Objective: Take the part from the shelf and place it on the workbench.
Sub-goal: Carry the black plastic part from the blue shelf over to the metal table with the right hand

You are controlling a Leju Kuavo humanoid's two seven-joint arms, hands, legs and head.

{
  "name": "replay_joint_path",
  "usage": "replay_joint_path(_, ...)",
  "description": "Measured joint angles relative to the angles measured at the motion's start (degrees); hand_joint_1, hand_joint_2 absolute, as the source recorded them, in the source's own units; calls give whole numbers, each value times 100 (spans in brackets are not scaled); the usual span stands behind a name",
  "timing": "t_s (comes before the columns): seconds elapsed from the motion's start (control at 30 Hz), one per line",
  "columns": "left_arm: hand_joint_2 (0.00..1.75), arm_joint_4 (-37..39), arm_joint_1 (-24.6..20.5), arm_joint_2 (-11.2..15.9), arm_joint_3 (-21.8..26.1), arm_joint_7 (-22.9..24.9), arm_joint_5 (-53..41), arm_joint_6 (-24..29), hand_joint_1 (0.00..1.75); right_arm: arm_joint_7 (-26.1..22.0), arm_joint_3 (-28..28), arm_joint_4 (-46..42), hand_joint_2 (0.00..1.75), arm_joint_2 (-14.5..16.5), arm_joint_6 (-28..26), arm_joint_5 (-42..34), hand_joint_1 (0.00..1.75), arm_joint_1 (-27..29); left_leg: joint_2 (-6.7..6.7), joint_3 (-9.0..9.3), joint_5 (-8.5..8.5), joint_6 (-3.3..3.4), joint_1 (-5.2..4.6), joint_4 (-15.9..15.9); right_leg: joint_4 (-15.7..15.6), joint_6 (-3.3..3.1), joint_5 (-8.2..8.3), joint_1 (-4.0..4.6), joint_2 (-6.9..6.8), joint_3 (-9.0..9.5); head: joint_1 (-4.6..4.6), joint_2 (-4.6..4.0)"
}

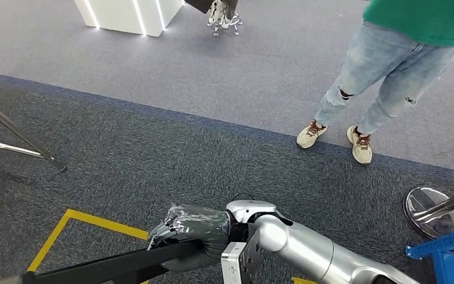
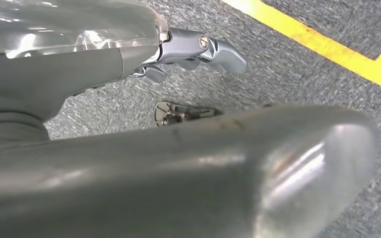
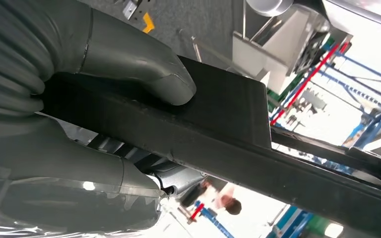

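Person, tripod, perhaps stool base

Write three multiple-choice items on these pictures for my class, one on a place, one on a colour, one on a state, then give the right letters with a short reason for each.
1. Where does the person stand?
A. on the lighter grey carpet, ahead and to the robot's right
B. inside the yellow floor marking
C. behind the white lit counter

2. What colour is the line marked on the floor near the robot?
A. red
B. yellow
C. white

3. What is the right hand doing?
A. hanging with nothing in it
B. pressing on the floor
C. gripping the long black part

Answers:
1 A: the person, in jeans and pale shoes, stands on the lighter carpet at upper right in the head view.
2 B: the yellow line runs beside the arm.
3 C: the right hand has its fingers wrapped round the black part.
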Motion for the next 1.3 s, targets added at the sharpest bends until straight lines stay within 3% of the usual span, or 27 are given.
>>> replay_joint_path(0.03, 0, 0, 10, 0, 3, -1, -3, 4, 0, 0, -2, -9, 175, -2, -3, 21, 175, -2, -72, 9, 15, 29, 13, -28, -2, 32, -15, -4, -33, 14, 2, 0)
replay_joint_path(0.07, 0, 1, 23, -2, 5, -2, -5, 7, 0, 0, -3, -19, 175, -6, -4, 43, 175, -5, -143, 30, 33, 55, 26, -64, 28, 63, -48, -16, 36, 23, 5, -1)
replay_joint_path(0.13, 0, 2, 22, -5, 10, 0, -11, 7, 0, -2, -8, -45, 175, -20, -18, 77, 175, -11, -268, 84, 76, 111, 65, -130, 370, 110, -264, -42, 378, -112, 13, -1)
replay_joint_path(0.17, 0, 2, 10, -7, 12, 1, -13, 7, 0, 2, -9, -54, 175, -35, -27, 106, 175, -6, -334, 86, 85, 125, 67, -138, 712, 119, -436, -55, 565, -277, 15, -1)
replay_joint_path(0.2, 0, 2, -5, -7, 16, 3, -12, 7, 0, 6, -9, -60, 175, -53, -38, 135, 175, 6, -408, 83, 88, 139, 70, -135, 1111, 124, -608, -59, 663, -489, 16, 0)
replay_joint_path(0.23, 0, 2, -16, -7, 23, 4, -9, 7, 0, 12, -9, -62, 175, -73, -46, 163, 175, 21, -491, 82, 88, 143, 70, -131, 1448, 129, -714, -62, 700, -679, 17, 0)
replay_joint_path(0.27, 0, 2, -20, -7, 31, 5, -3, 7, 0, 17, -9, -64, 175, -87, -54, 186, 175, 34, -580, 83, 85, 142, 71, -124, 1622, 134, -713, -66, 712, -800, 17, 0)
replay_joint_path(0.3, 0, 2, -20, -7, 41, 5, 6, 7, 0, 19, -9, -71, 175, -97, -63, 198, 175, 40, -670, 86, 79, 135, 75, -110, 1572, 137, -589, -74, 721, -813, 16, 0)
replay_joint_path(0.33, 0, 2, -20, -7, 52, 6, 15, 6, 0, 20, -9, -80, 175, -101, -74, 207, 175, 38, -757, 90, 68, 122, 81, -91, 1321, 138, -382, -87, 744, -725, 16, 0)
replay_joint_path(0.4, 0, 2, -24, -6, 74, 14, 31, 8, 0, 22, -9, -96, 175, -103, -93, 218, 175, 27, -921, 73, 30, 73, 90, -25, 542, 142, 32, -127, 961, -405, 17, -1)
replay_joint_path(0.47, 0, 2, -31, -2, 91, 64, 13, 48, 0, 25, -9, -101, 175, -112, -103, 219, 175, 20, -1056, 27, 5, 13, 98, 22, 116, 131, 163, -149, 1140, -231, 16, -1)
replay_joint_path(0.53, 0, 2, -12, 10, 96, 190, -58, 169, 0, 28, -9, -109, 175, -119, -107, 218, 175, 12, -1176, -12, 11, -63, 125, 13, 76, 74, 150, -133, 1063, -214, 15, 0)
replay_joint_path(0.57, 0, 3, 5, 21, 94, 293, -127, 269, 0, 31, -9, -119, 175, -120, -108, 217, 175, 4, -1114, -25, 5, -95, 134, 25, 51, 34, 158, -124, 995, -194, 16, 0)
replay_joint_path(0.63, 0, 4, 16, 57, 80, 541, -312, 575, 0, 34, -9, -149, 175, -121, -116, 207, 175, -10, -769, -150, -141, -146, 128, 274, -6, -45, 168, -118, 847, -144, 13, 0)
replay_joint_path(0.67, 0, 4, 8, 79, 65, 664, -409, 754, 0, 39, -9, -159, 175, -125, -122, 201, 175, -9, -556, -294, -289, -162, 127, 568, -20, -73, 162, -105, 768, -124, 11, 0)
replay_joint_path(0.7, 0, 4, -4, 107, 49, 766, -484, 932, 0, 46, -9, -165, 175, -133, -130, 195, 175, -1, -441, -489, -461, -181, 131, 941, -22, -95, 148, -90, 683, -115, 10, 0)
replay_joint_path(0.77, 0, 4, -9, 172, 11, 912, -591, 1207, 0, 65, -9, -167, 175, -154, -146, 181, 175, 27, -379, -817, -655, -209, 150, 1550, -21, -113, 121, -66, 510, -105, 10, 0)
replay_joint_path(0.8, 0, 4, 3, 208, -5, 951, -630, 1291, 0, 70, -9, -171, 175, -167, -156, 171, 175, 38, -369, -853, -620, -214, 154, 1607, -21, -114, 108, -59, 433, -99, 10, 0)
replay_joint_path(0.87, 0, 4, 37, 285, -37, 980, -701, 1364, 0, 74, -9, -189, 175, -191, -178, 152, 175, 48, -289, -565, -291, -199, 151, 1066, -20, -101, 76, -52, 289, -63, 9, -1)
replay_joint_path(0.93, 0, 4, 46, 373, -62, 982, -758, 1370, 0, 72, -12, -215, 175, -220, -196, 152, 175, 52, -28, -152, -30, -136, 100, 298, -18, -61, 33, -23, 161, -15, 10, -1)
replay_joint_path(0.97, 0, 4, 47, 417, -77, 980, -785, 1350, 0, 65, -14, -228, 175, -240, -202, 180, 175, 54, 60, -38, 14, -95, 71, 80, -18, -35, 13, -7, 102, 3, 13, 0)
replay_joint_path(1.0, 0, 4, 51, 454, -87, 978, -802, 1316, 0, 50, -15, -236, 175, -260, -206, 234, 175, 57, 85, -10, -2, -54, 44, 4, -20, -9, -4, 4, 43, 17, 16, 0)
replay_joint_path(1.07, 0, 3, 86, 524, -104, 965, -828, 1218, 0, 2, -13, -246, 175, -298, -210, 406, 175, 59, -65, -4, 9, 14, 47, -27, -18, 50, -39, -5, -25, 49, 18, 0)
replay_joint_path(1.13, 0, 3, 112, 566, -110, 929, -837, 1122, 0, -44, -2, -261, 175, -329, -211, 556, 175, 63, -198, 37, 36, 76, 77, -77, 181, 109, -181, -34, 230, -9, 21, 0)
replay_joint_path(1.2, 0, 2, 91, 575, -117, 872, -837, 1049, 0, -70, 21, -273, 175, -372, -213, 645, 175, 87, -339, 59, 52, 118, 91, -95, 807, 139, -496, -58, 591, -316, 23, 0)
replay_joint_path(1.27, 0, 3, 62, 576, -125, 810, -835, 974, 0, -83, 61, -273, 175, -419, -225, 684, 175, 127, -517, 57, 49, 134, 90, -82, 1490, 147, -711, -64, 702, -710, 23, 0)
replay_joint_path(1.3, 0, 4, 57, 574, -131, 779, -835, 937, 0, -81, 81, -273, 175, -433, -232, 679, 175, 135, -612, 59, 42, 134, 90, -71, 1592, 147, -661, -65, 714, -805, 24, 0)
